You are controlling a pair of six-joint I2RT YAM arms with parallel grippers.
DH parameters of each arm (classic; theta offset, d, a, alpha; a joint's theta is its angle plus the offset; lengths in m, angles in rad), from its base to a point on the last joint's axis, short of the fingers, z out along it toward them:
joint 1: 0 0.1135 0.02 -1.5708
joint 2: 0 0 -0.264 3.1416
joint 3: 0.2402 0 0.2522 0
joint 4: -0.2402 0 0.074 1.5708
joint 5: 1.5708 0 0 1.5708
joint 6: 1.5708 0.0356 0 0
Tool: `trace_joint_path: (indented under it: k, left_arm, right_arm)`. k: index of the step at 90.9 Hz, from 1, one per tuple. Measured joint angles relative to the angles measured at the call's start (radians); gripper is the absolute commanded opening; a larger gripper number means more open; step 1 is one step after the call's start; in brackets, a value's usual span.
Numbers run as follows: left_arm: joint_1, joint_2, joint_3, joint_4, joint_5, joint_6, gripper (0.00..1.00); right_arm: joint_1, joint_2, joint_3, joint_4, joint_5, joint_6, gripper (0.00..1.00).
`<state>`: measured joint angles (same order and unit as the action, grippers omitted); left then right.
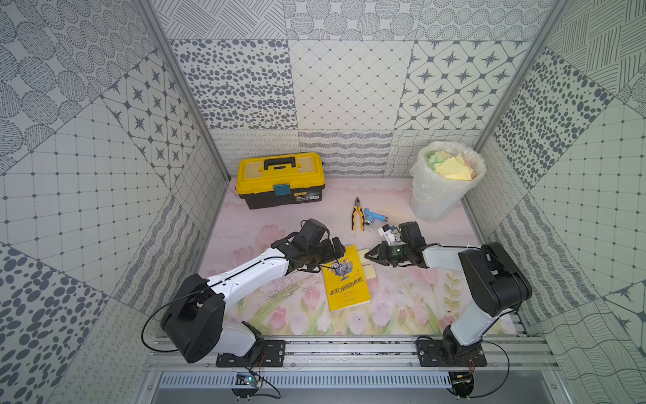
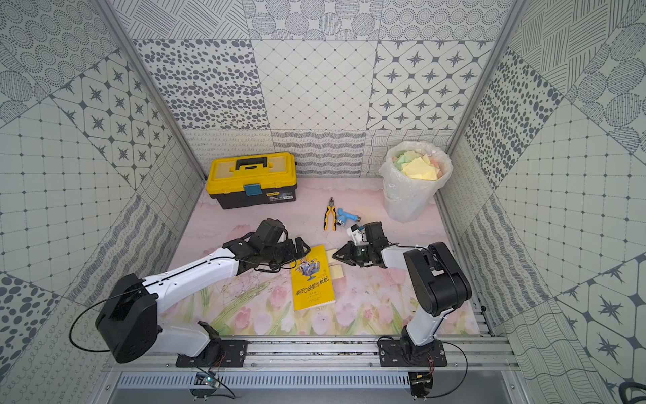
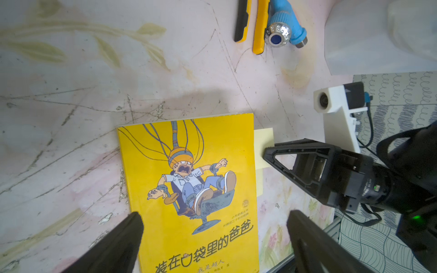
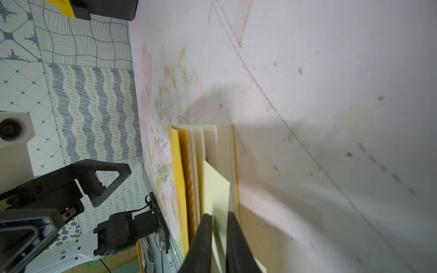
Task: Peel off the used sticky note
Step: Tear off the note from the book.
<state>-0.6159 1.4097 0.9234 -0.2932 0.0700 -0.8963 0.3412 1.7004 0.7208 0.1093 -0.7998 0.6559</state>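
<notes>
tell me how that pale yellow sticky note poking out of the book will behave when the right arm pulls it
Probably floppy and light: the sticky note is one thin paper sheet between the right gripper's closing fingers. It could tear if yanked, since its far end sits between pages of the book.

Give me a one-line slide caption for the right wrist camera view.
Right claw flanking the pale yellow sticky note that juts from the yellow book.
</notes>
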Motion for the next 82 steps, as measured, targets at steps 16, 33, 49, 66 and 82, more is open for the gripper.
trace_joint_path:
  k: [16,33,49,66,82]
  left_arm:
    - [0.016,-0.031,-0.011,-0.005,0.003,-0.001,1.00]
    - [0.056,-0.076,-0.051,-0.002,0.013,-0.017,0.99]
    - [0.095,-0.108,-0.070,-0.002,0.034,-0.027,0.99]
    - [0.131,-0.121,-0.072,-0.002,0.061,-0.026,0.99]
    - [0.162,-0.115,-0.066,-0.002,0.081,-0.023,0.99]
  right_arm:
    - [0.033,-0.007,0.016,-0.003,0.000,-0.001,0.04]
    - [0.087,-0.041,0.029,-0.008,0.008,0.004,0.04]
    - [0.137,-0.054,0.060,-0.008,0.022,0.020,0.04]
    - [0.190,-0.055,0.096,-0.007,0.031,0.048,0.04]
    - [0.221,-0.055,0.112,-0.005,0.037,0.072,0.05]
